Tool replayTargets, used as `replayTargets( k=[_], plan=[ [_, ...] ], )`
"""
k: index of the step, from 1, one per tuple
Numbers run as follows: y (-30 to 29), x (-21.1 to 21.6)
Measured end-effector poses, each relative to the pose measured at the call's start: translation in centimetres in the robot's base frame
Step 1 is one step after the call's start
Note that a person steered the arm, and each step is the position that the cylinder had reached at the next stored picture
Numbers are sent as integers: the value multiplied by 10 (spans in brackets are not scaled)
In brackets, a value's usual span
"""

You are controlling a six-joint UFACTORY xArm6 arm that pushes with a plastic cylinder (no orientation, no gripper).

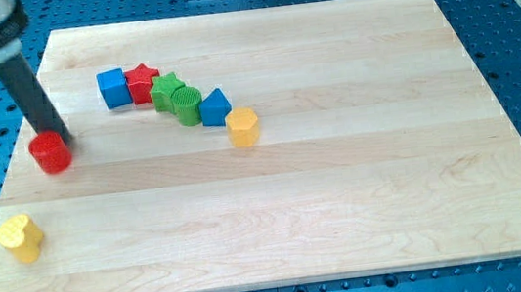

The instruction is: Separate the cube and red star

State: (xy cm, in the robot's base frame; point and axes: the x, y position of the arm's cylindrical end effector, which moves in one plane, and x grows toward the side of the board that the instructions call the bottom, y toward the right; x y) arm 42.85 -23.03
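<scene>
A blue cube (114, 88) sits at the upper left of the wooden board (340, 156). A red star (142, 81) touches its right side. My rod comes down from the view's top left, and my tip (60, 136) rests at the upper right edge of a red cylinder (50, 152). The tip is to the left of and below the cube, apart from it.
A green star (167, 89), a green cylinder (187, 105), a blue triangular block (215, 106) and a yellow-orange hexagonal block (243, 126) run in a curved row rightward from the red star. A yellow heart block (20, 237) lies near the board's lower left corner.
</scene>
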Motion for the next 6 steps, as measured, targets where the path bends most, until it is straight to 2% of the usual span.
replayTargets(
  k=[1, 2, 3, 5, 6],
  plan=[
    [3, 5],
    [54, -11],
    [51, -55],
    [82, -133],
    [56, -139]
  ],
)
